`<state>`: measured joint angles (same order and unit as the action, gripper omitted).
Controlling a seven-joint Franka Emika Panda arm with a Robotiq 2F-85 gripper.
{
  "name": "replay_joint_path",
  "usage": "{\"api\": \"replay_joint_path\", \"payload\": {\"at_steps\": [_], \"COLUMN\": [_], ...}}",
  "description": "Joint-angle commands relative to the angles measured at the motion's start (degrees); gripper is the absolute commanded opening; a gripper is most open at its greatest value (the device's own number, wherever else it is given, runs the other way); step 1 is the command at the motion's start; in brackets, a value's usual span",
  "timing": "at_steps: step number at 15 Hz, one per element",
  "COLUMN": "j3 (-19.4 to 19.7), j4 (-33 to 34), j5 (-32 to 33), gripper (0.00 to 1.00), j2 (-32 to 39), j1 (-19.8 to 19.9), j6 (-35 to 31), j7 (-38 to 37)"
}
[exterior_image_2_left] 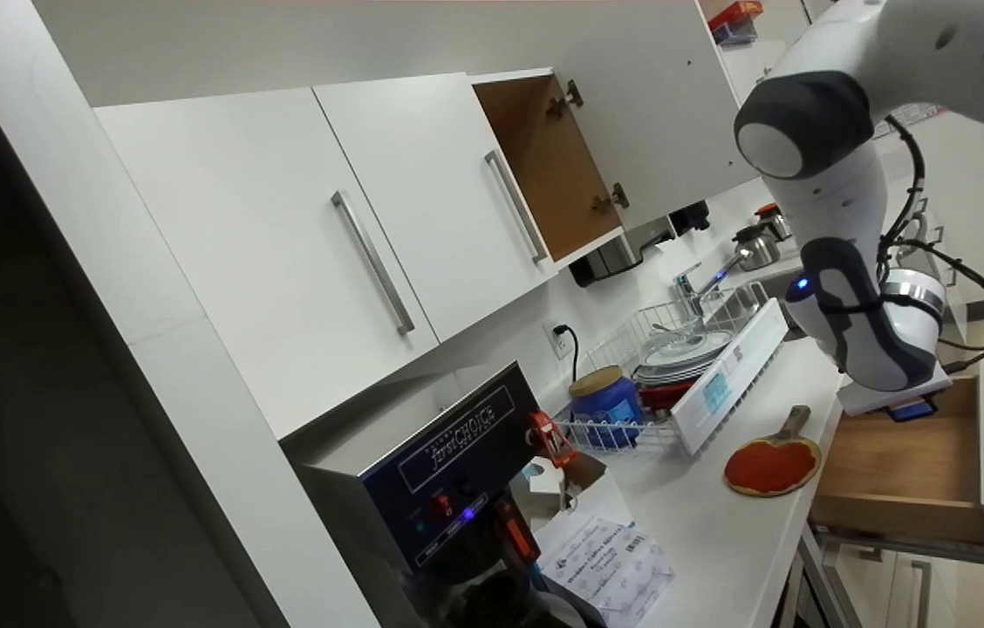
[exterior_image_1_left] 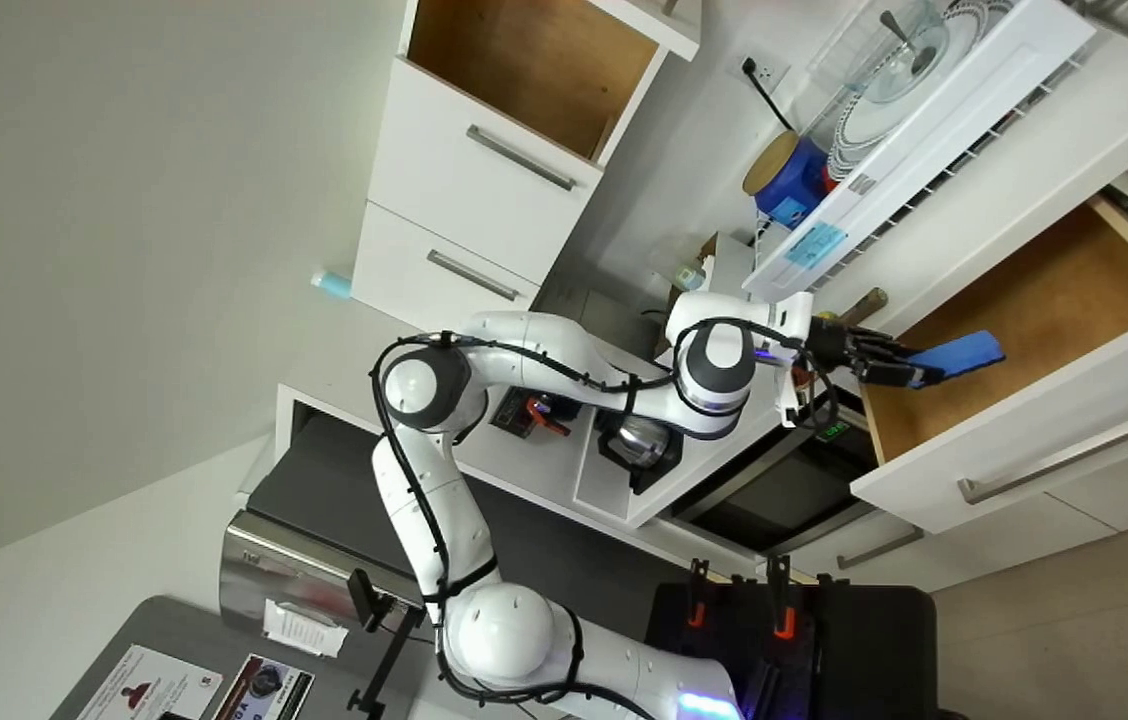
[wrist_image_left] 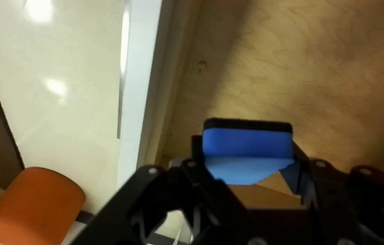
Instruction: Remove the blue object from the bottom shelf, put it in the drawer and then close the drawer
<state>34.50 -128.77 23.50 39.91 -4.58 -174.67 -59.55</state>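
1. My claw is clamped on a blue block, pressing it from two sides.
2. I hold that block over the wooden floor of the drawer; in the wrist view a black strip runs along one edge of the block.
3. The drawer stands pulled out in both exterior views, its handle on the white front.
4. In an exterior view a red paddle lies on the counter, just beside the drawer.
5. A blue jar and plates sit farther from the drawer than the paddle.
6. An oven sits next to the drawer.
7. An orange thing shows beyond the drawer's front.
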Motion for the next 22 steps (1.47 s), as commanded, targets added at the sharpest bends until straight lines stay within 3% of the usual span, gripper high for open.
{"api": "replay_joint_path", "payload": {"at_steps": [1, 6, 7, 8, 11, 18, 22], "j3": [3.74, 5.98, 6.67, 7.26, 8.62, 10.37, 12.10], "j4": [3.46, 5.52, 5.18, 4.48, 2.46, 0.27, -5.95], "j5": [-9.80, -20.21, -21.40, -22.51, -24.92, -30.77, -32.14], "gripper": [0.31, 0.31, 0.81, 0.82, 1.00, 1.00, 1.00], "j2": [7.53, 12.00, 12.21, 11.88, 10.29, 9.46, 3.32], "j1": [-6.13, -10.93, -11.87, -12.58, -14.04, -16.43, -18.40], "j6": [-1.13, -0.55, -1.06, -1.73, -3.64, -6.68, -7.10], "j7": [1.98, 4.35, 4.80, 5.58, 8.09, 15.19, 21.17]}}
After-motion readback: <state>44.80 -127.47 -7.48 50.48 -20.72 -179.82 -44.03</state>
